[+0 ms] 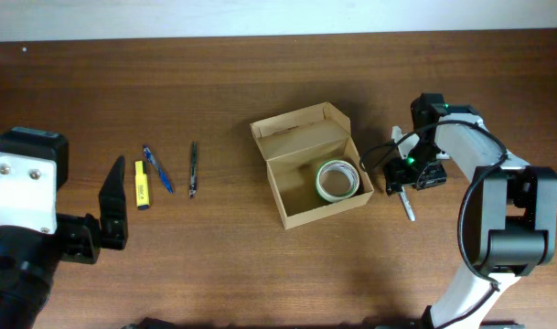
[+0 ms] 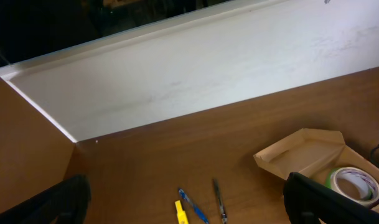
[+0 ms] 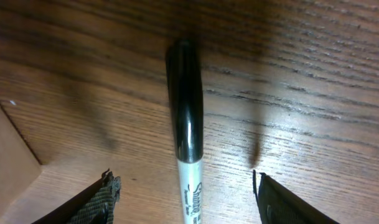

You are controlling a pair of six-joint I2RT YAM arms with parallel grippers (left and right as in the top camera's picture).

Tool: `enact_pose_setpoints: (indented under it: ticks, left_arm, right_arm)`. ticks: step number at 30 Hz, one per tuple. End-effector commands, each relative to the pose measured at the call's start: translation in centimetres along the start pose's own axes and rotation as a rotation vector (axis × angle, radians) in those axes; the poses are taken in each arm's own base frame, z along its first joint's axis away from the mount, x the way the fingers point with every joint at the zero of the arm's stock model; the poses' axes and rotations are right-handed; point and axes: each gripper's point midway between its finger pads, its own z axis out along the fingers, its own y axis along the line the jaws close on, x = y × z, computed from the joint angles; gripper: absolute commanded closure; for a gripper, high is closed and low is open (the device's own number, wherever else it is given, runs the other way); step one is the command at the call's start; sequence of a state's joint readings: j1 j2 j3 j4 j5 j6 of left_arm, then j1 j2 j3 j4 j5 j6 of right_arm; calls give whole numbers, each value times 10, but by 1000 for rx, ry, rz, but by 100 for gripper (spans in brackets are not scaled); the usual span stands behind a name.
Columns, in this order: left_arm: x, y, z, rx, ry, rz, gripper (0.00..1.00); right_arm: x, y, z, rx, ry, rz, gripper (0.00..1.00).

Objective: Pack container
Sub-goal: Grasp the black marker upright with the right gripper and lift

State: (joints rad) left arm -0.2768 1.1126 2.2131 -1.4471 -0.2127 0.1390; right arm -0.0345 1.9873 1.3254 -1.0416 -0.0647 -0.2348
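The container (image 1: 322,212), a tan cardboard box, stands open mid-table with its lid flap (image 1: 301,128) folded back. A roll of tape (image 1: 337,180) lies inside; it also shows in the left wrist view as the roll (image 2: 354,185) in the box (image 2: 301,152). A black-capped white marker (image 1: 407,205) lies on the table just right of the box. My right gripper (image 3: 186,205) hangs low over the marker (image 3: 188,124), open, one finger on each side with a gap on both. My left gripper (image 2: 189,208) is wide open and holds nothing, far left.
A yellow highlighter (image 1: 142,184), a blue pen (image 1: 157,169) and a dark pen (image 1: 193,169) lie side by side left of the box, just ahead of my left gripper (image 1: 115,206). A white wall (image 2: 195,68) borders the table's far edge.
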Motion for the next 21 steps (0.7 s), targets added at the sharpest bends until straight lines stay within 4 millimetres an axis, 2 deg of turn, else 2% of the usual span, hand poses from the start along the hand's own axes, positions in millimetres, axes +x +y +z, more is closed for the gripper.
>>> enact_pose_setpoints:
  ticks: [1, 8, 13, 18, 21]
  left_arm:
    - [-1, -1, -1, 9, -9, 14, 1]
    - [-2, -1, -1, 8, -13, 13, 1]
    - [-2, -1, -1, 8, -13, 13, 1]
    - [-2, -1, -1, 8, -13, 13, 1]
    - [-2, -1, -1, 8, -13, 13, 1]
  right_arm:
    - [8, -3, 9, 18, 26, 0, 31]
    - [14, 0, 21, 6, 28, 12, 34]
    - [13, -1, 21, 8, 25, 29, 55]
    - [13, -1, 22, 8, 23, 34, 63]
    - [13, -1, 22, 8, 23, 39, 75]
